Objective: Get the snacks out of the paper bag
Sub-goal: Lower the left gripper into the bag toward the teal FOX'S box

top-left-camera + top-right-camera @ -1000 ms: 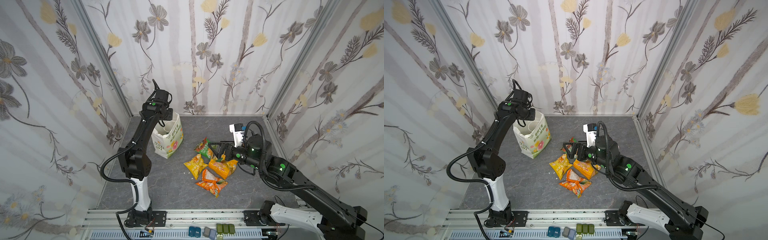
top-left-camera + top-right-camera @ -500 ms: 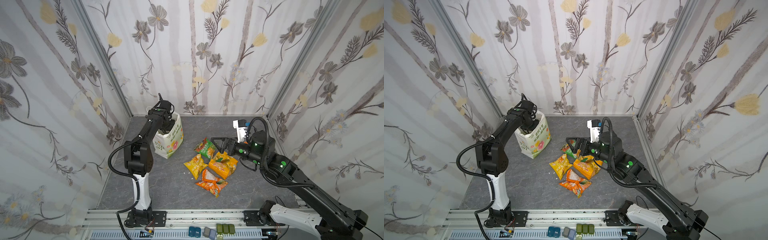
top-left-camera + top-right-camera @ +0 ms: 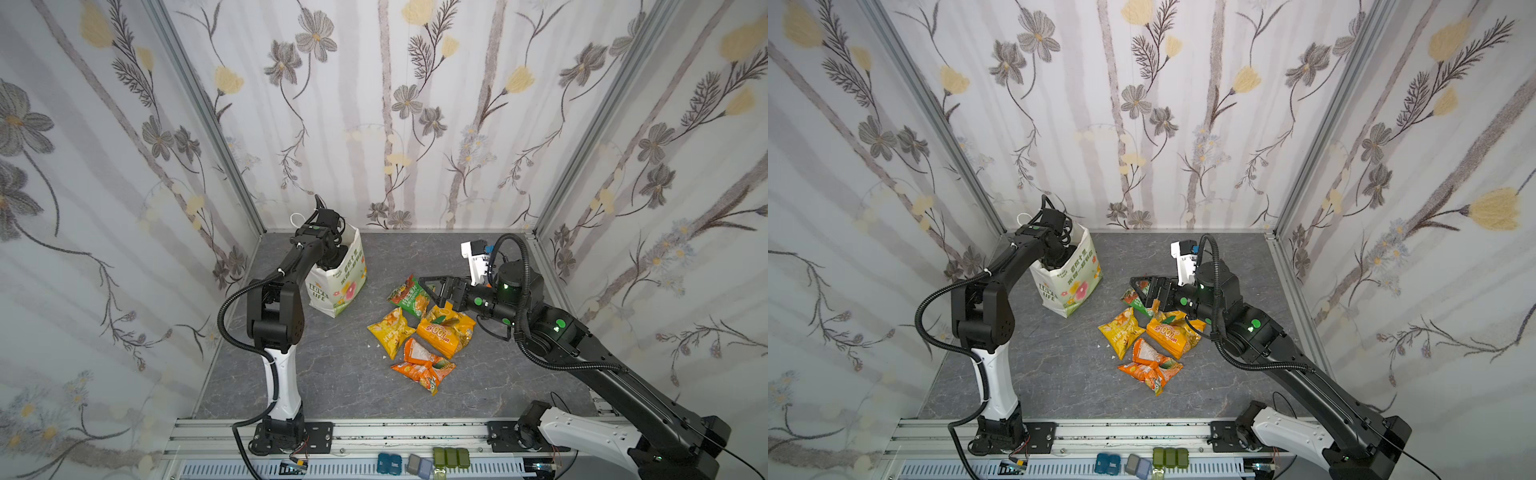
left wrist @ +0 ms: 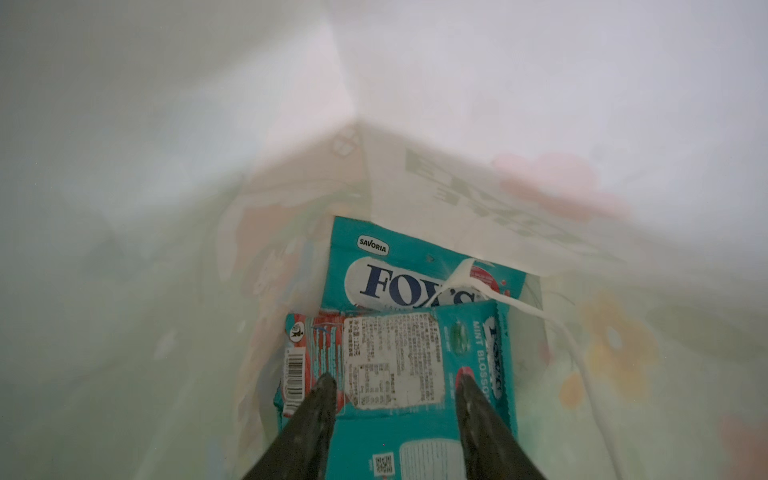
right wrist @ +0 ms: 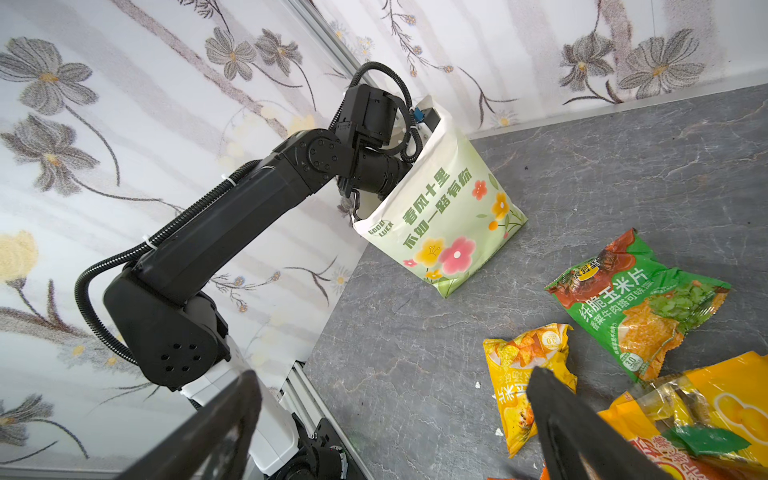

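1. Hovering deep inside the paper bag (image 4: 166, 208), the left gripper (image 4: 395, 380) has its jaws partly apart. The tips sit over either side of the back label below, and nothing is pinched.
2. The near teal packet (image 4: 415, 357) lies label side up on the bag floor, right under those tips. It overlaps the second teal packet (image 4: 399, 270), which lies front up just beyond, against the far wall.
3. Handling guess: both are light, crinkly foil, slippery and soft, and the contents likely shift. Best hold is probably across the near packet's body or on its sealed edge, clamping firmly so the film doesn't slide out.
4. A white cord handle (image 4: 552, 324) droops into the bag across the far packet and may snag on the lift. The thin paper walls could drag up too.
5. Out on the table (image 3: 332, 374), clear of the bag, four are already unpacked in a touching cluster: green packet (image 3: 409, 296), yellow packet (image 3: 390, 330), orange packet (image 3: 446, 330) and second orange packet (image 3: 422, 365).
6. The right gripper (image 5: 395, 374) hangs above that cluster, jaws spread wide and empty.
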Robot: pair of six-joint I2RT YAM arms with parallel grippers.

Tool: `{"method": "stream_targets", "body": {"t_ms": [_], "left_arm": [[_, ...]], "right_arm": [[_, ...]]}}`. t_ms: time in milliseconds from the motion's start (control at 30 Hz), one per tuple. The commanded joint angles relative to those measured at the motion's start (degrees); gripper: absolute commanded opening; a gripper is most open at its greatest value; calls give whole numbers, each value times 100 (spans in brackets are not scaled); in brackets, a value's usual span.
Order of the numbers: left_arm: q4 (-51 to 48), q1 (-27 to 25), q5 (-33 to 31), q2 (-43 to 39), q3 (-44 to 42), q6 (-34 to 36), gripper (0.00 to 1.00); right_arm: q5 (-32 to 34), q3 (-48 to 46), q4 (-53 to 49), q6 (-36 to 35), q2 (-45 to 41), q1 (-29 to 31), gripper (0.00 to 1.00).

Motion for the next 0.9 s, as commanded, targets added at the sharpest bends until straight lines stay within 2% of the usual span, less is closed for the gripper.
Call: {"method": "stream_targets", "body": {"t_ms": [0,167,333,600,733,867], "left_arm": [[102,23,9,122,84,117,53],[58,33,267,270,23,37,60],[193,67,248,399,-249,-57,68],[399,112,368,590,-558,-204,71],[421,112,389,670,-621,-217,60],[424,121,428,704,-623,-230,42]], "right_arm": [[-106,2,267,68,22,1,99],[-138,8,276,116,6,-6,99],[-194,-26,270,174,-18,-7,99],[-220,-134,316,238,-113,-2,99],[-220,-181,343,273,-140,1,99],[-228,-198,327,286,-158,-5,99]]}}
